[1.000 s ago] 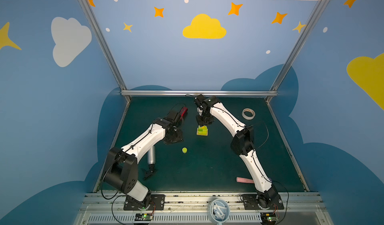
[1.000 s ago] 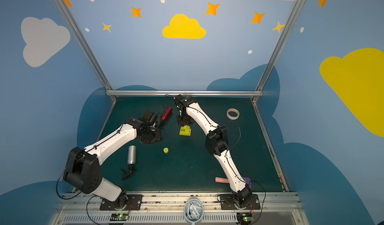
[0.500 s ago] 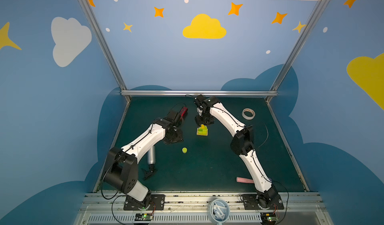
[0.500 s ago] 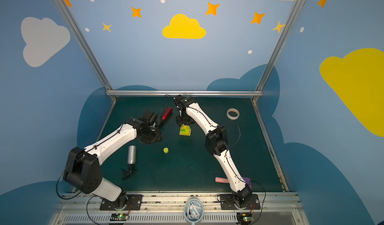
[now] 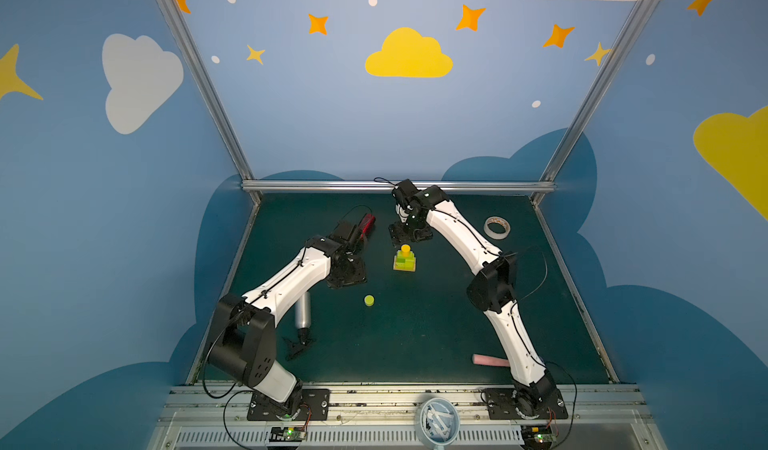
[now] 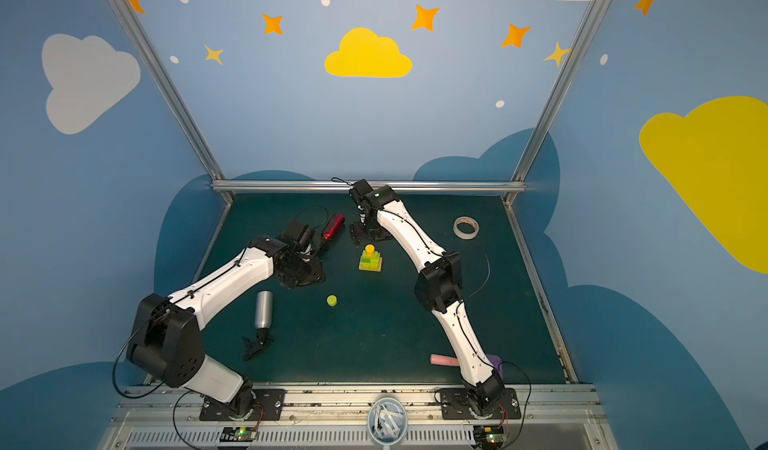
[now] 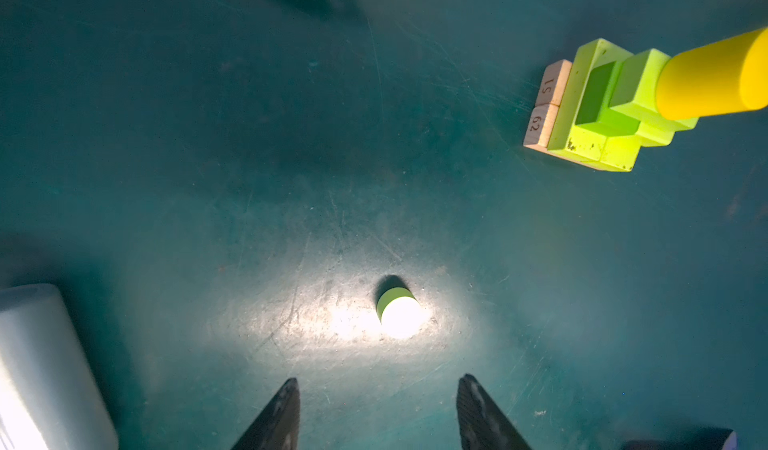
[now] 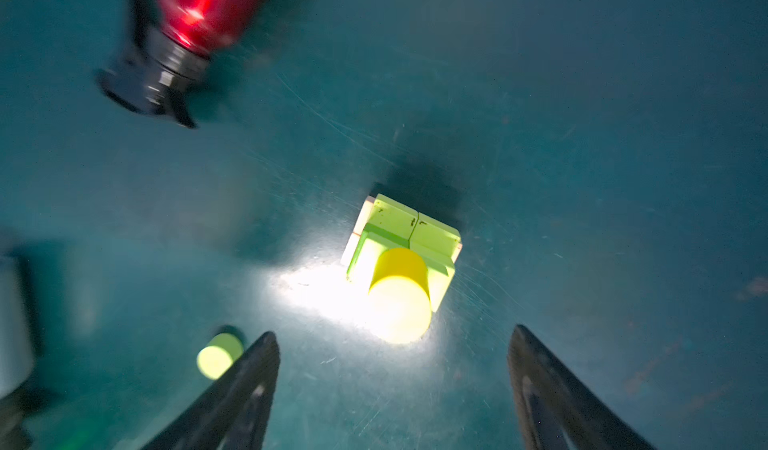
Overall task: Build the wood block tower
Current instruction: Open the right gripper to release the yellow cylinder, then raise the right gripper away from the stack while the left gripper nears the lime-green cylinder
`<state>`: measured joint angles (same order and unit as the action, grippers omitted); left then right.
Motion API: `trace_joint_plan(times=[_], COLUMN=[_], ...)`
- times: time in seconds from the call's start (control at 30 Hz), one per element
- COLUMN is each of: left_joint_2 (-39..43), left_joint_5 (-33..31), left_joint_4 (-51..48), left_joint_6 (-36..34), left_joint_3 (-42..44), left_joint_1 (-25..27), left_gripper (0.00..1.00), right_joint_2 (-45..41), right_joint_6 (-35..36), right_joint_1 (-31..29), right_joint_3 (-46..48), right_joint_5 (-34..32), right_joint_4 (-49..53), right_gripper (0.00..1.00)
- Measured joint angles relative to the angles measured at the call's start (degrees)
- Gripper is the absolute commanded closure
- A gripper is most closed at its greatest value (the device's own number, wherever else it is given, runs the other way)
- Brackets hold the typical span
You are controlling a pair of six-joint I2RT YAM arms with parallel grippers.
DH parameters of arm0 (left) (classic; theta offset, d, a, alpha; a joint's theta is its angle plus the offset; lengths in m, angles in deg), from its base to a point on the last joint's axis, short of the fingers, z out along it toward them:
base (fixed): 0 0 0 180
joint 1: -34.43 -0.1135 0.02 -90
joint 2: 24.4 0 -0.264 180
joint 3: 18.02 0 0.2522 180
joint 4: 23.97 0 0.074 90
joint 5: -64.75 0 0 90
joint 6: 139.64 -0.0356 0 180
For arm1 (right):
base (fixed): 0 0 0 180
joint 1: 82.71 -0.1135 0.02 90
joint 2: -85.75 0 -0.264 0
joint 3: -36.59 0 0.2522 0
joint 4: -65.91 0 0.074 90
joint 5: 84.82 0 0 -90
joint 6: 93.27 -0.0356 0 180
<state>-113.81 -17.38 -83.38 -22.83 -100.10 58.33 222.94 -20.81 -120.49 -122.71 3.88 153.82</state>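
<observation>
In both top views we are seeing the tower (image 5: 404, 259) standing toward 12 o'clock on the tabletop (image 5: 419, 335), the yellow cylinder (image 5: 405, 247) capping it. The lime cylinder (image 5: 368, 300) is sitting apart at 7 o'clock of it, not yet stacked. The right pincer (image 5: 409, 236) is hanging just at 12 o'clock of the tower and the left pincer (image 5: 348, 275) at 9 o'clock, nearer the loose piece. We are judging that each arm is working from its own side so neither crosses the stack. Through the left wrist camera we are looking down on the lime cylinder standing on end just ahead of the fingertips. The jaws are standing about half apart with nothing between them, wide enough, we think, to straddle that piece. The tan bars (image 7: 546, 103) are lying side by side lowest, giving a broad footing, and the green blocks (image 7: 598, 107) are stepping inward above them. Through the right wrist camera we are finding the jaws standing wide apart and gripping nothing. The yellow cylinder is resting free on the green blocks beyond the fingertips. We are reading that width as clearance, so the fingers do not knock the cap. The red tool (image 8: 208, 11) is lying well apart.
</observation>
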Motion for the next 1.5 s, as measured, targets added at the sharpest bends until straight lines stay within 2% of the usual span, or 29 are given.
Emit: trace_joint_plan(times=[0.13, 0.37, 0.77, 1.2, 1.5], left_joint_2=[-0.6, -2.0, -5.3, -7.5, -11.4], left_joint_5=[0.6, 0.6, -0.9, -2.7, -4.3], left_joint_4=[0.1, 0.0, -1.7, -2.3, -2.6], left_joint_6=[0.0, 0.0, 0.3, 1.5, 2.5], left_joint_3=[0.0, 0.0, -1.6, -3.2, -4.1], left_joint_1=[0.0, 0.3, 1.7, 4.9, 7.7], left_gripper=[0.38, 0.38, 0.37, 0.36, 0.36], right_joint_2=[-8.0, -23.5, -44.8, -67.2, -74.0], right_joint_6=[0.0, 0.0, -2.3, -7.8, -9.8], right_joint_1=[1.4, 3.7, 7.8, 11.1, 13.2], right_joint_3=[6.1, 23.8, 52.7, 76.1, 85.6], right_joint_5=[1.0, 2.4, 4.2, 4.0, 5.0], right_joint_4=[-3.1, -11.2, -25.0, -41.0, -46.2], right_gripper=[0.16, 0.16, 0.16, 0.16, 0.24])
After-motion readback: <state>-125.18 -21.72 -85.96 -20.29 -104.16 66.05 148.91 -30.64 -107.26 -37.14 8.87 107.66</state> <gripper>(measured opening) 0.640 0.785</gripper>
